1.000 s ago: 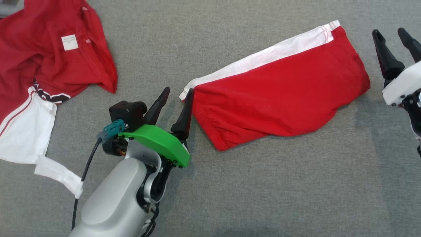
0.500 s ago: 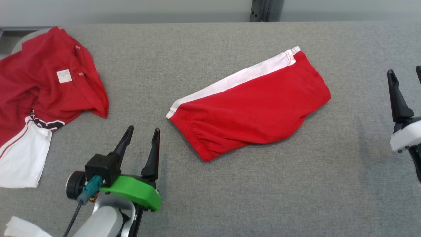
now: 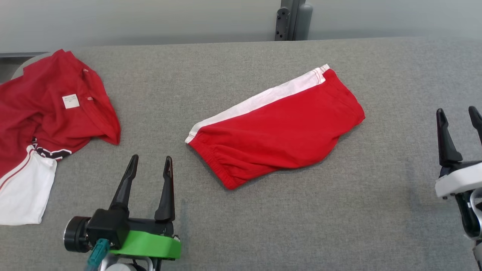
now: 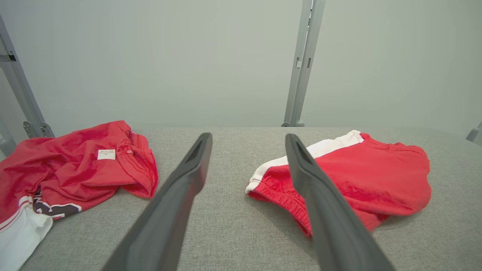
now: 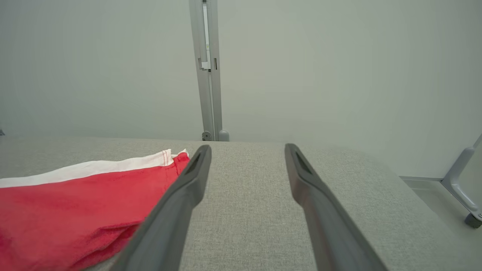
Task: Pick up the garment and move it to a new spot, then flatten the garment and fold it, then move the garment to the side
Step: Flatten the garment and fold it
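The garment, a red jersey shirt with a white sleeve and a small white label, lies crumpled at the table's left edge; in the left wrist view the garment sits left of the fingers. My left gripper stands open and empty near the front, to the right of the garment and apart from it; the left gripper points over bare table. My right gripper is open and empty at the far right; the right gripper faces bare table too.
A folded red bundle with a white stripe lies mid-table between the grippers, also as the bundle and the bundle. The grey fabric table ends at a wall, where a grey post stands.
The head camera has lifted, bringing the table's far edge into view. My left gripper has drawn back from the corner of the folded bundle toward the front. Both grippers stay open.
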Available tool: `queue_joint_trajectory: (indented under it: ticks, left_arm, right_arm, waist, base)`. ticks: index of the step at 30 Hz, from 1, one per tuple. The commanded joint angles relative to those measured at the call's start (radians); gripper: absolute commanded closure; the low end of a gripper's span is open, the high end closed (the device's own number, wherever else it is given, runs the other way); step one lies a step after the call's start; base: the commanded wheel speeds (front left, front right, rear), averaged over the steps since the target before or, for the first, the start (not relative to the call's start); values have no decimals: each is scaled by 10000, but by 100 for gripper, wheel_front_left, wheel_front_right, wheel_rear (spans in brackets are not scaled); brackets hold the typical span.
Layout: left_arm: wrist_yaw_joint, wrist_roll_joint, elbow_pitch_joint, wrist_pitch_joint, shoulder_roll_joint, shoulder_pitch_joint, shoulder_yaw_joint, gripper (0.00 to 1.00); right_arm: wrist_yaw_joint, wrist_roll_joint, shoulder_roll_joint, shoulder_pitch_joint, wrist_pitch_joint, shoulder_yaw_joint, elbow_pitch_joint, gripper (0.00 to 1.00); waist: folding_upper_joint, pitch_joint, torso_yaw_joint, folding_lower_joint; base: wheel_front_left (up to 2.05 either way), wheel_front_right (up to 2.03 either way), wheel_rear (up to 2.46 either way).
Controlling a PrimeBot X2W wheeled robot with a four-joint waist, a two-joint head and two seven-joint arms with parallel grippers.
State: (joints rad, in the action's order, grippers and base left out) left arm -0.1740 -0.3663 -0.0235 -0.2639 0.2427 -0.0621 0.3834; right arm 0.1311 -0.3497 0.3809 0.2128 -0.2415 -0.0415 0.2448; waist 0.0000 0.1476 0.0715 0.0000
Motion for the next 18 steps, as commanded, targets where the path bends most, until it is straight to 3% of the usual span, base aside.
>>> queue_joint_trajectory:
  ticks: [1, 10, 18]
  left_arm:
    - [398, 423, -111, -4, -395, 166, -414, 0]
    - [1531, 1227, 230, -5, -1561, -211, -1060, 0]
    - [1862, 1396, 372, -6, -1900, -522, -1136, 0]
  right_arm:
    - [-7, -106, 38, 601, 342, 28, -66, 0]
    - [-7, -379, 182, 2966, 3083, 1153, 1167, 0]
    - [-10, 267, 436, 4474, 5057, 1368, 2751, 0]
  waist:
    - [0, 622, 372, 0]
    - [0, 1910, 1329, 0]
    - [0, 2431, 2138, 0]
  base:
    - [0, 0, 0]
    - [0, 0, 0]
    - [0, 0, 0]
